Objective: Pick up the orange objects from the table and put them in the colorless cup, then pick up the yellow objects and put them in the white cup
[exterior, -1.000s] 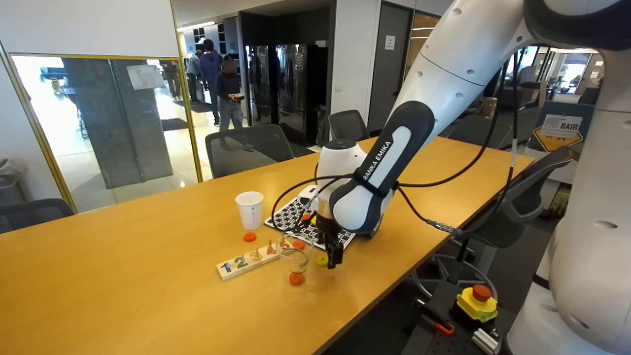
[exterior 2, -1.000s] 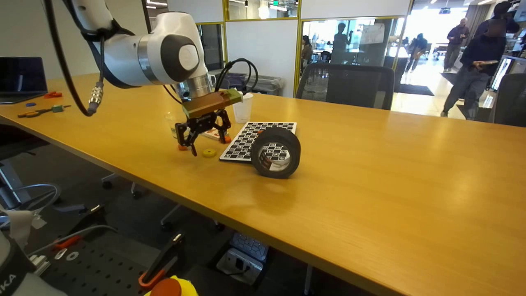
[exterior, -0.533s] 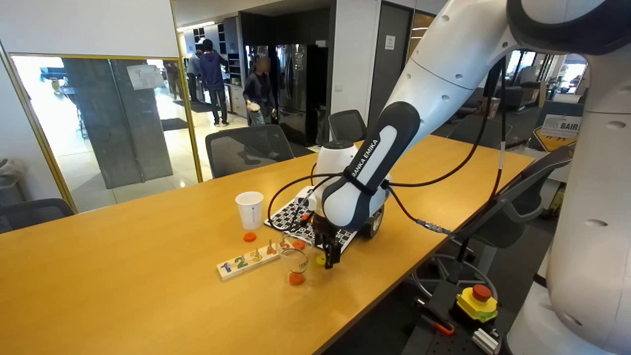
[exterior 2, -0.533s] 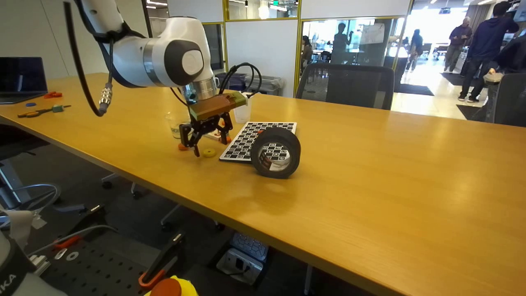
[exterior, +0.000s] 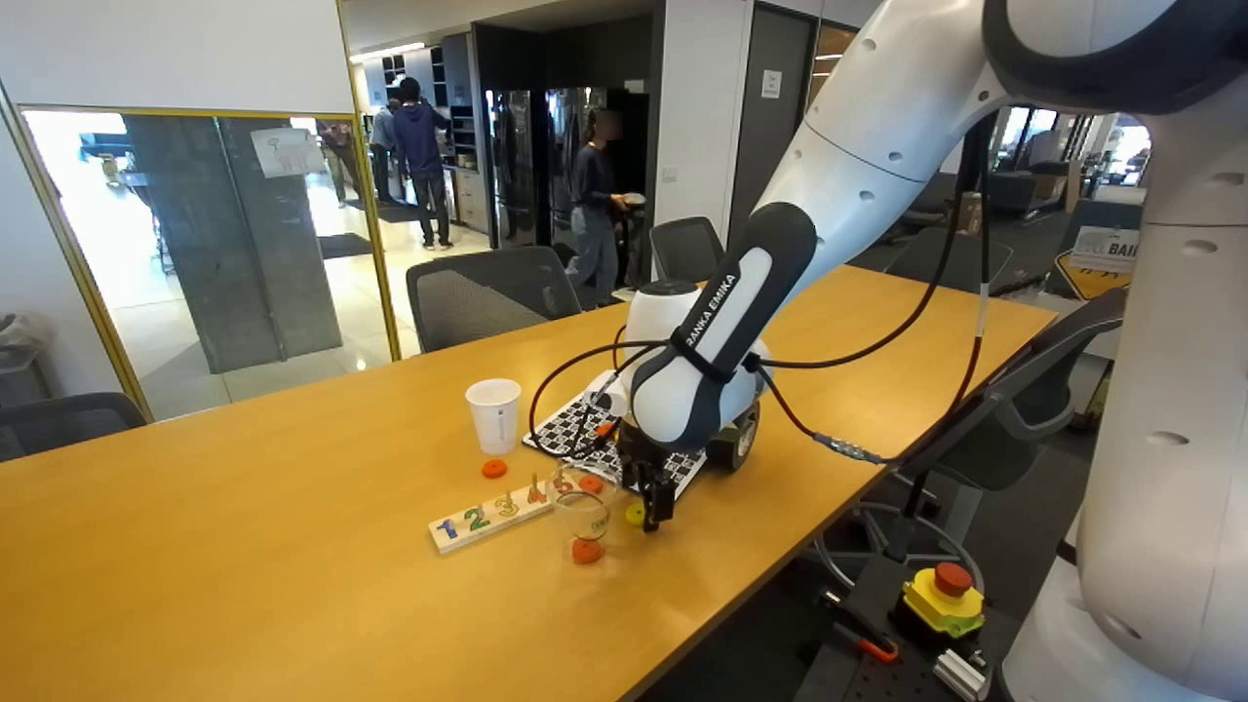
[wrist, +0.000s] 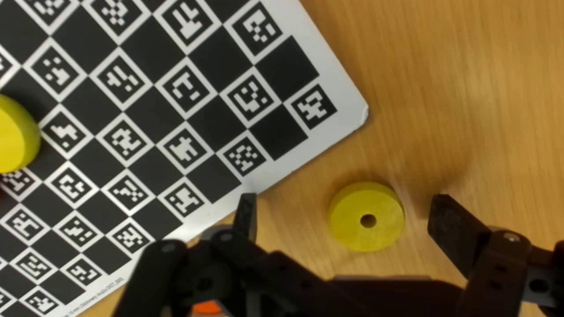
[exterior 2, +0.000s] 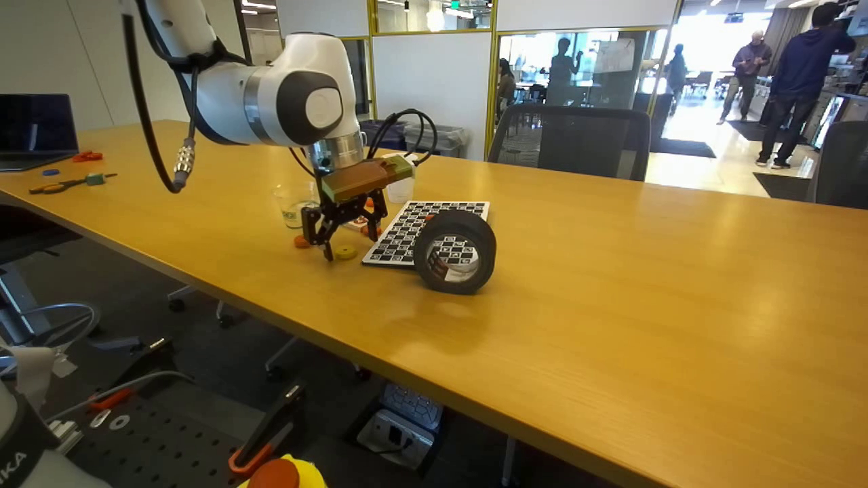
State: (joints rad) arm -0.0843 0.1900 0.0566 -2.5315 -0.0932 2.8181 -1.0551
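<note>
Spread below your arm (exterior: 858,175) is the desk (exterior: 244,546), smooth, with fine wood grain in the wrist view. An exterior view alone gives you the laptop (exterior 2: 37,125). The flat board (wrist: 154,119), in black-and-white squares, shows in every view; the tape roll (exterior 2: 447,222), black and standing on edge, turns its open ring to you in an exterior view. The tapered white cup (exterior: 494,417) and see-through clear cup (exterior: 582,517) appear in both exterior views only, as does the strip (exterior: 502,515), pale and numbered, with upright pegs. Your fingers (wrist: 458,233) are apart: the yellow disc (wrist: 365,233) lies on the desk in the gap, touching neither, nearer the finger away from the board. The wrist view shows its round hole plainly, and another yellow piece (wrist: 15,136) on the board. Orange discs (exterior: 494,469) lie near the white cup, at the strip's end and near the clear cup's foot.
</note>
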